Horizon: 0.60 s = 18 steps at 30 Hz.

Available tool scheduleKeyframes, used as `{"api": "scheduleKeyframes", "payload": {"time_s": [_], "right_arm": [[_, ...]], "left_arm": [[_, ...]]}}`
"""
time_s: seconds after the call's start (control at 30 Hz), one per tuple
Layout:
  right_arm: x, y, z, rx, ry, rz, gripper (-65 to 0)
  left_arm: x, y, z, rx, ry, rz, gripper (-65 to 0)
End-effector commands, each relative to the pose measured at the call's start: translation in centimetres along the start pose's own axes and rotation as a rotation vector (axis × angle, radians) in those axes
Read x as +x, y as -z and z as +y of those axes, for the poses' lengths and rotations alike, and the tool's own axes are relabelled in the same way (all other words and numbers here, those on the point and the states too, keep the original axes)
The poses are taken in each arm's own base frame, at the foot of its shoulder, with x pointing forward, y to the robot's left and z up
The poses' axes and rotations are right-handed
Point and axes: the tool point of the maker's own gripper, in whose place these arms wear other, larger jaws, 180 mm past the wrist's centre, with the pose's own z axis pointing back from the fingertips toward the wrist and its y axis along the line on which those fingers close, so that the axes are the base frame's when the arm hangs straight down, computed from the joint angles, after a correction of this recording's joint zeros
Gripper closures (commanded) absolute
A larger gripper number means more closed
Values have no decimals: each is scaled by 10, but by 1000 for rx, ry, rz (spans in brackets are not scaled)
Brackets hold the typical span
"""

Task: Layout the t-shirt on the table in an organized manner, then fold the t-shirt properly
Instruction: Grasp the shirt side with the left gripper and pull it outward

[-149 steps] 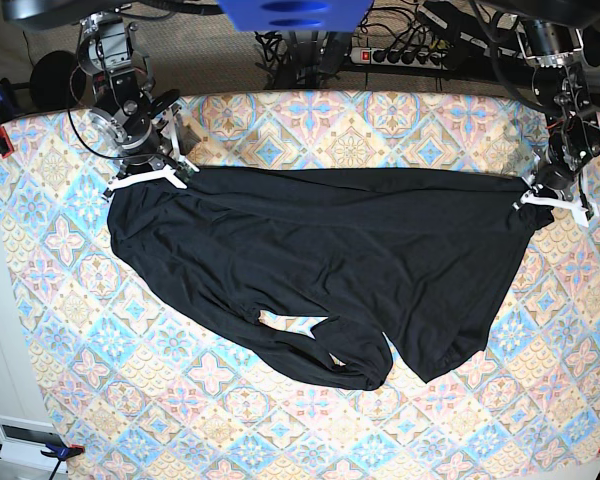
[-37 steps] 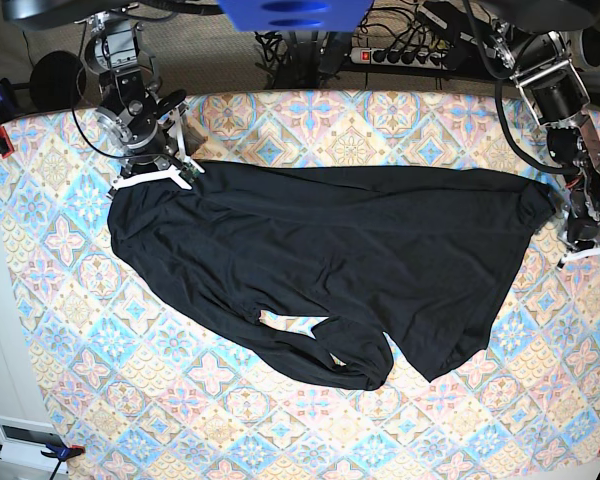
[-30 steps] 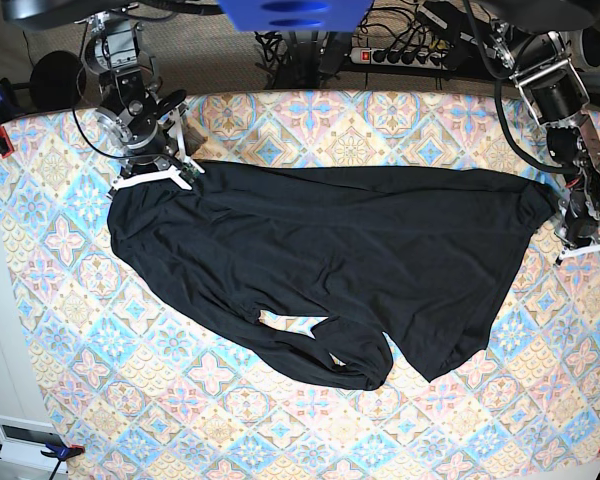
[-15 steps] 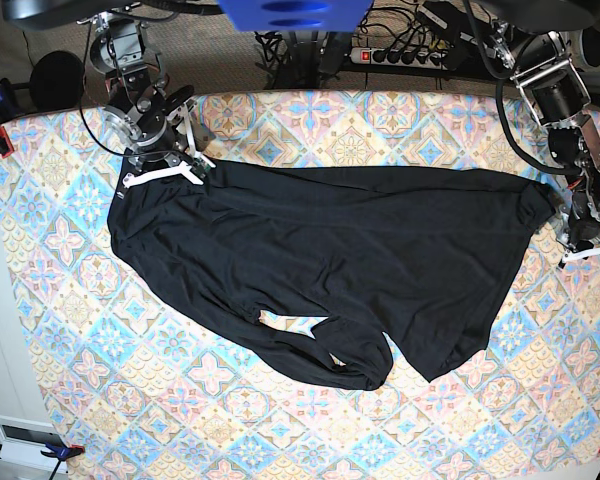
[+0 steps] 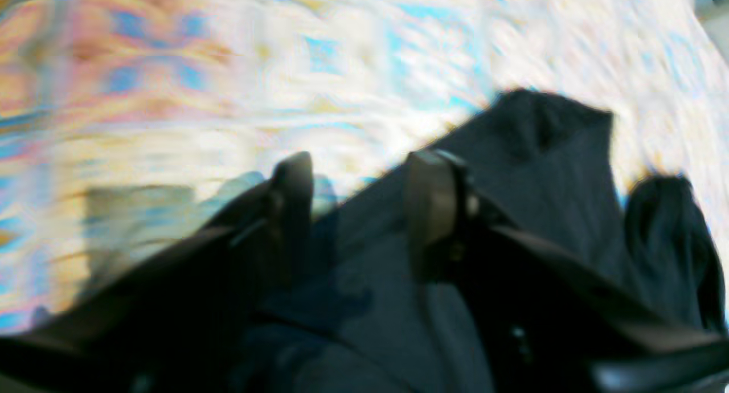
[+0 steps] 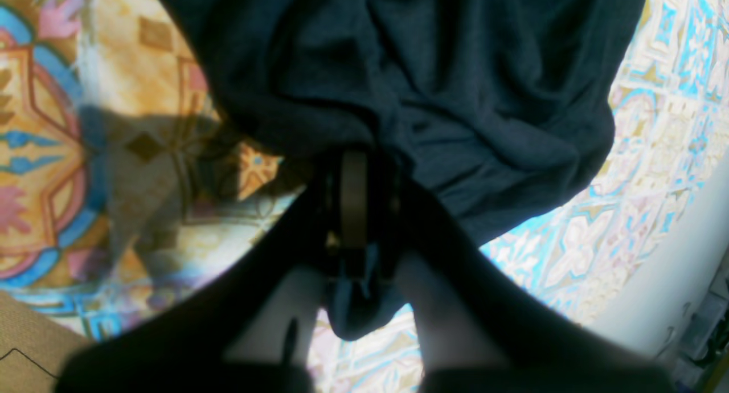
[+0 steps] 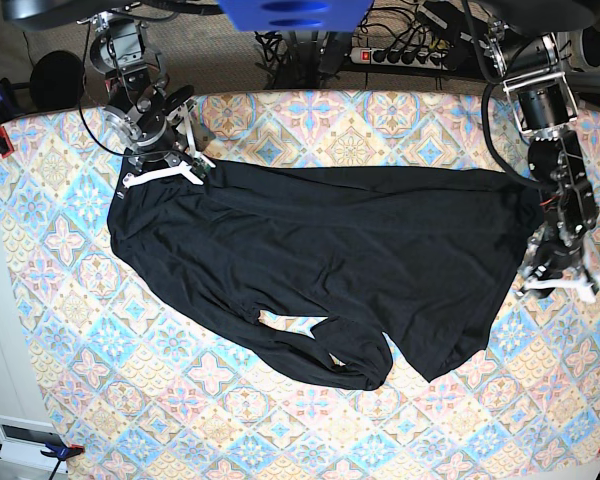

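The black t-shirt [image 7: 320, 265] lies spread across the middle of the table [image 7: 70, 300], one part bunched toward the lower center of the base view. At the upper left, the right gripper [image 7: 162, 174] is closed and pinches a fold of the fabric. At the right edge, the left gripper [image 7: 554, 289] has its jaws apart, over the garment's edge, gripping nothing.

The t-shirt [image 7: 330, 260] lies spread across the middle of the tabletop [image 7: 70, 330], with the right claw [image 7: 162, 172] at its far corner on the base view's left and the left claw [image 7: 553, 287] beside its edge on that view's right.
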Motion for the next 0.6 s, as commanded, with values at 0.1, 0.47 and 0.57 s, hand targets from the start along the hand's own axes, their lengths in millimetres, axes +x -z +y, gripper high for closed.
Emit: {"api": "scheduleKeyframes", "payload": {"time_s": [0.1,0.47,0.57], "right_arm": [[3,-3,-10,-29,-1,-16,0],[3,-3,-11,-30,0,-15,0],[3,-3,-11,-30,0,-15,0]], "left_arm": [[20,-2,-15,-31,18,-54,-302],[-12,6,-54,-96,100,11,-302],[-15,11,-67,-113,89,24,-302]]}}
